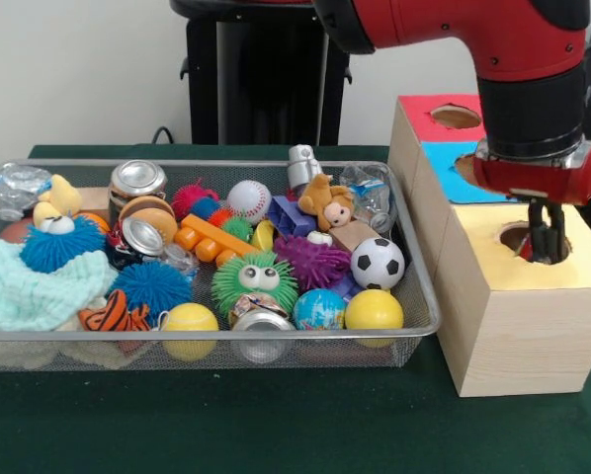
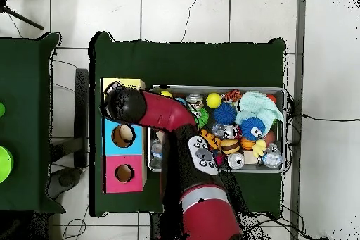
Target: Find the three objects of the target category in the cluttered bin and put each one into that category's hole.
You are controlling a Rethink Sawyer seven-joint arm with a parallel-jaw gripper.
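The silver wire-mesh bin [image 1: 422, 286] stands on the green table, full of toys; it also shows in the overhead view [image 2: 284, 130]. In it lie a baseball [image 1: 248, 198], a soccer ball [image 1: 378, 263], a globe ball [image 1: 319, 309] and two yellow balls [image 1: 374, 309] [image 1: 191, 318]. My gripper [image 1: 547, 242] hangs right over the round hole [image 1: 518, 240] in the yellow-topped box [image 1: 513, 326], beside the bin. I see something red held in it. In the overhead view the arm [image 2: 151, 110] hides the gripper.
Behind the yellow-topped box stand a blue-topped box [image 1: 452, 170] and a red-topped box [image 1: 424, 111], each with a hole. The bin also holds cans [image 1: 137, 179], a green fuzzy toy [image 1: 254, 281], a purple spiky ball [image 1: 310, 259], a teddy [image 1: 325, 202] and a knitted cloth [image 1: 19, 286].
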